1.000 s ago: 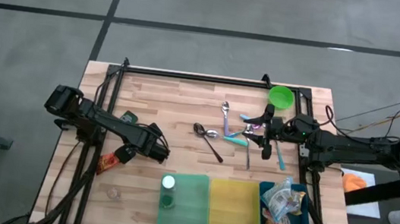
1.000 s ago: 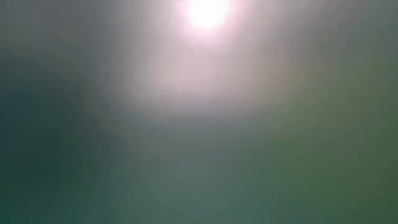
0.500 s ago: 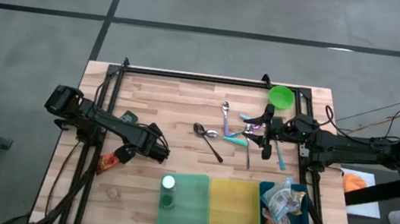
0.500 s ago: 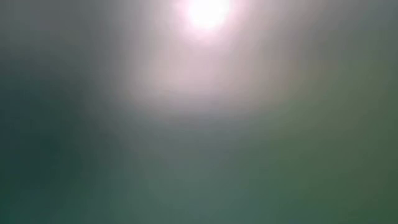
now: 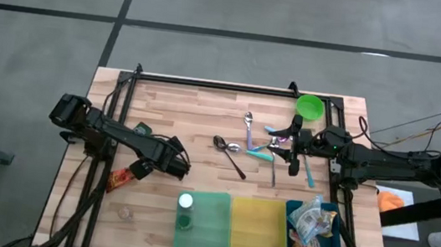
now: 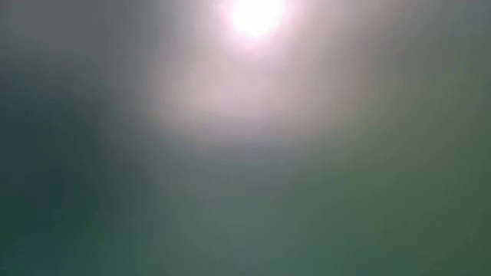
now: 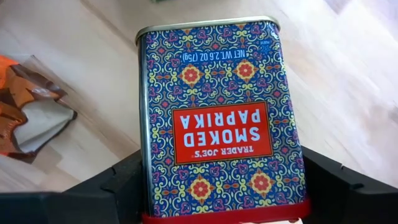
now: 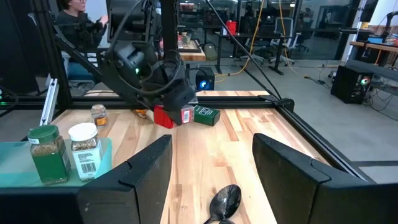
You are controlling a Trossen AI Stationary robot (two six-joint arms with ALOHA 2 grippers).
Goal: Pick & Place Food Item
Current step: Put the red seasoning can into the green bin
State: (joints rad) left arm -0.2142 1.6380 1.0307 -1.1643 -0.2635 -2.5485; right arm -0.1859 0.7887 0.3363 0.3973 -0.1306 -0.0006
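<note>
Paprika tin (image 7: pixel 221 118) sits pinched between the fingers of the left end effector (image 5: pixel 177 162), its red cap nearest the wrist and its long axis running straight out along the arm, as the left wrist view shows. From above, that end effector hangs over the left part of the table (image 5: pixel 205 113), with an orange snack packet (image 5: pixel 118 179) lying just beside it on the wood. The green tray (image 5: pixel 211 232), carrying two spice jars (image 5: pixel 184 210) at its left edge, lies near at the front edge, and the left arm is plainly the nearer one to it. The right end effector (image 5: pixel 290 146) waits with fingers spread above the scattered spoons (image 5: pixel 232 150), well apart from the tin
</note>
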